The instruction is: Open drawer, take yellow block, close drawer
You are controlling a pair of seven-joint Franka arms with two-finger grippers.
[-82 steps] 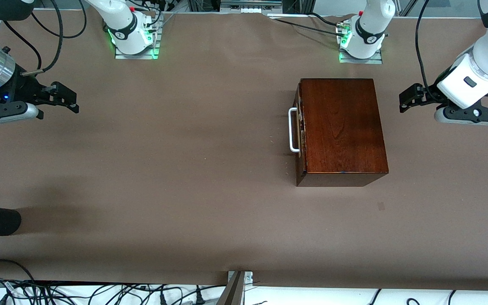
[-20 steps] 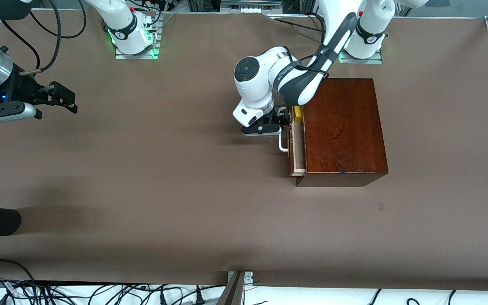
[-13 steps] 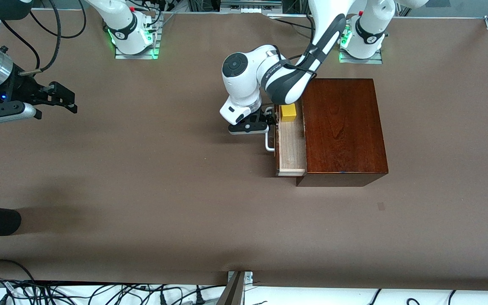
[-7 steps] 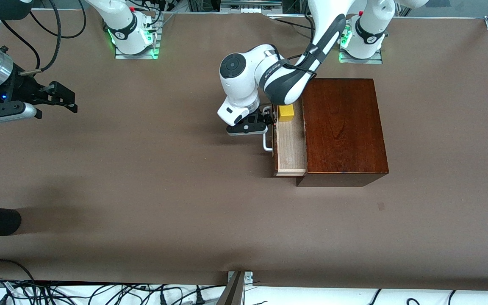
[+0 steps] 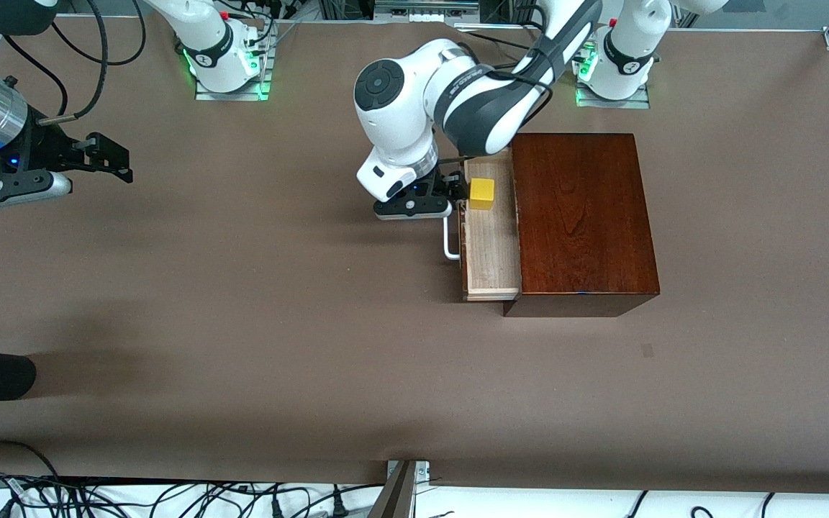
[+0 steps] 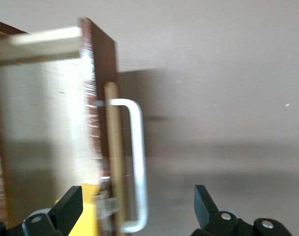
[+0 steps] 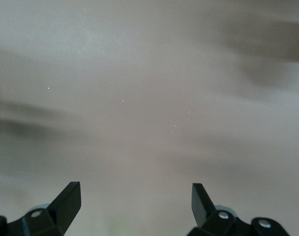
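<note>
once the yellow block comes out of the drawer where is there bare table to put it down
Bare brown table spans the stretch between the open drawer and the waiting right gripper, plus the strip nearer the front camera than the wooden box. It is crowded at the drawer's handle, where the open left gripper hangs beside the yellow block.

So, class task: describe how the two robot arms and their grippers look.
Both arms have glossy white shells with dark grey joint bands. The left gripper and right gripper are black with two angular fingers. The right arm has a silver wrist ring and looping black cables. Green lights glow at both bases.
</note>
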